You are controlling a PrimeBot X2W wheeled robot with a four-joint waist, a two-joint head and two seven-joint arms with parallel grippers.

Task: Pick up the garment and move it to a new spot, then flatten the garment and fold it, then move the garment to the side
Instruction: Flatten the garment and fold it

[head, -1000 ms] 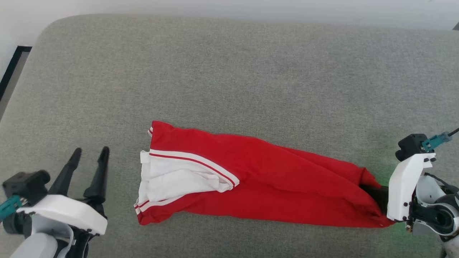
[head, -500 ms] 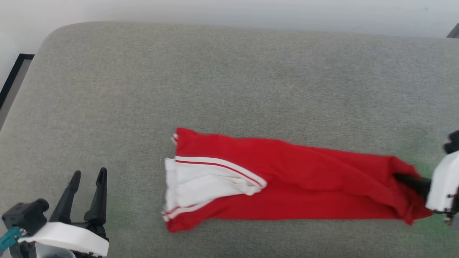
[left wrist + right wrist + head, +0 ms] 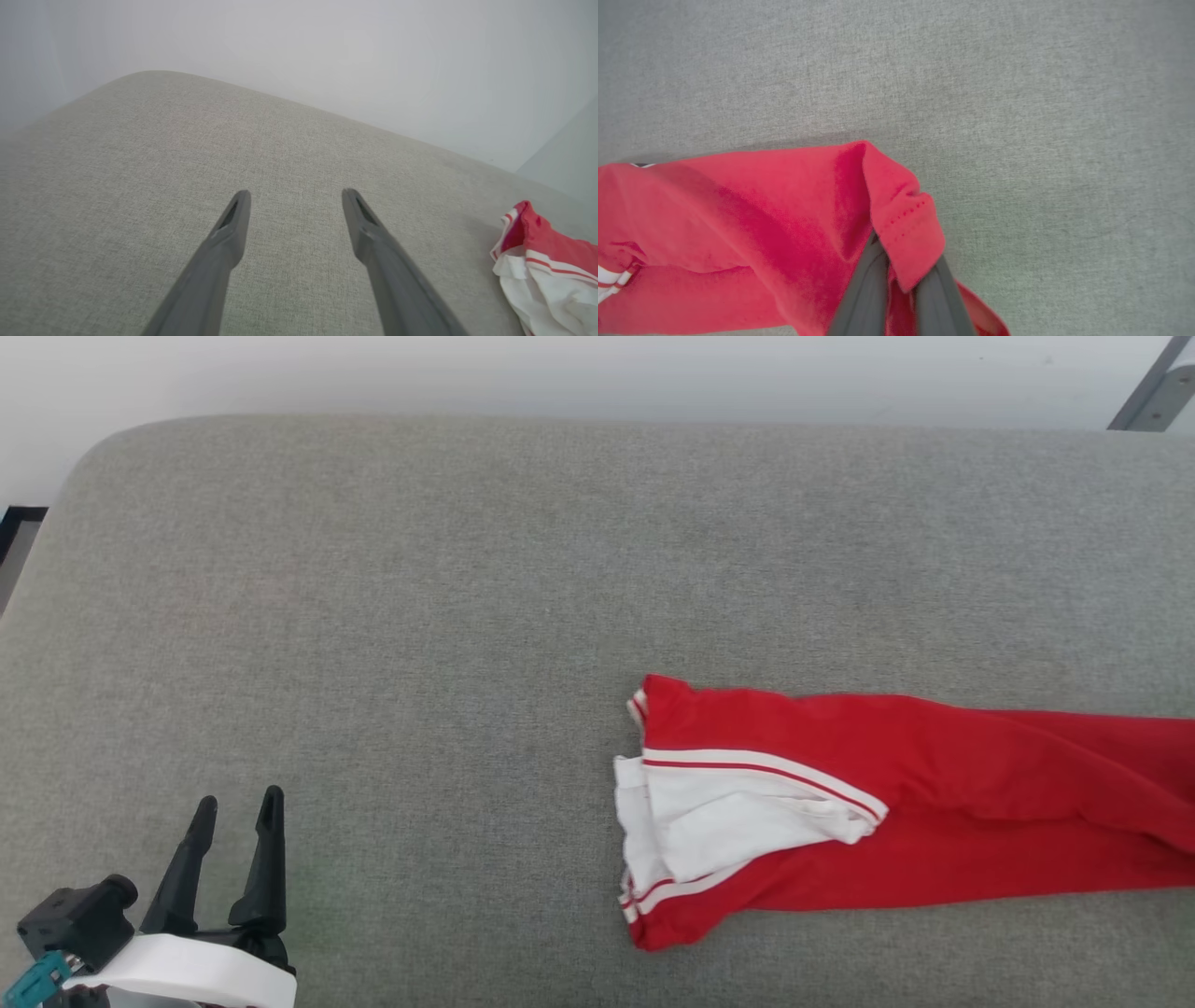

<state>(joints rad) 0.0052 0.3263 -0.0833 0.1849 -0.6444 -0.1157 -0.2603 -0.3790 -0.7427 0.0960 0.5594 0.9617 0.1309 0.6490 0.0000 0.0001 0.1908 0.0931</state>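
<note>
The garment (image 3: 934, 812), a red shirt with a white sleeve and red-and-white striped trim, lies folded into a long band on the grey cushion (image 3: 467, 616), running off the head view's right edge. In the right wrist view my right gripper (image 3: 901, 275) is shut on the garment's red hem (image 3: 906, 224), which drapes over the fingers (image 3: 864, 289). My left gripper (image 3: 238, 803) stands open at the lower left, well left of the garment, with nothing between its fingers. The left wrist view catches the sleeve end of the garment (image 3: 546, 266) at its right edge.
The grey cushion has a rounded far-left corner (image 3: 103, 448) and a pale wall (image 3: 560, 373) behind it. A grey metal strut (image 3: 1153, 392) shows at the top right. Bare cushion stretches left of and beyond the garment.
The garment has slid to the right across the cushion, dragged by my right gripper, which has left the head view. The head camera has shifted too. My left gripper stays open.
</note>
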